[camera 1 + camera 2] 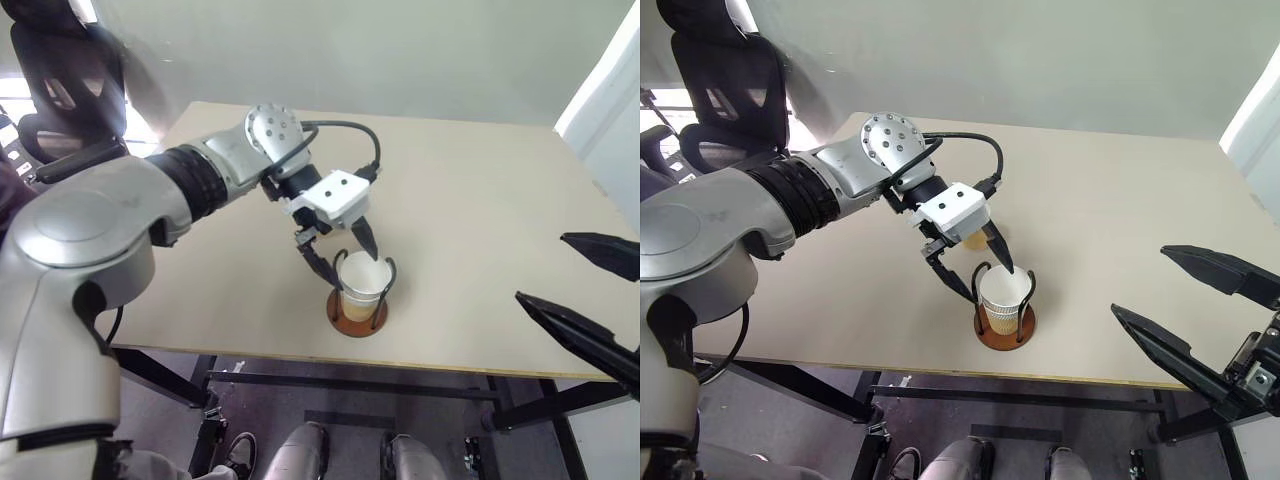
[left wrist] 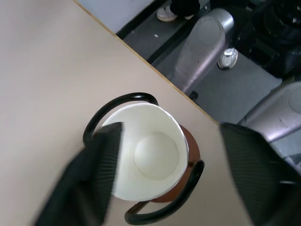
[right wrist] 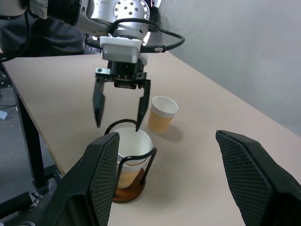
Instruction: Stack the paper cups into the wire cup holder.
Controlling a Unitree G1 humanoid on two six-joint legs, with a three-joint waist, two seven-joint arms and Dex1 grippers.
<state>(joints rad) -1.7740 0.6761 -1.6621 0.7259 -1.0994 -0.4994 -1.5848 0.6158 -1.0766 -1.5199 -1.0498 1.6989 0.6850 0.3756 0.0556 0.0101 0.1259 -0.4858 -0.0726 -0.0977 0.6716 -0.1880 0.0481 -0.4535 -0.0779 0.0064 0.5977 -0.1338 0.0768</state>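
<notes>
Head view: right gripper (image 1: pixel 590 300) jaws wide, empty, above the surface's right part. Left gripper (image 1: pixel 338 252) spread over the paper cups (image 1: pixel 362 282) nested in the wire cup holder (image 1: pixel 358 312) near the front edge.

Right wrist view: another cup (image 3: pixel 162 113) waiting behind. Could snag a wire loop lifting away.

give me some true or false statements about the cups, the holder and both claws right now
1. A paper cup sits inside the wire cup holder. True.
2. The left claw is clamped shut on that cup. False: its fingers are spread open just above the rim.
3. A second cup stands upright on the table beside the holder. True.
4. The right claw holds a cup. False: it is open and empty.
5. The holder lies tipped over. False: it stands upright on its base.
</notes>
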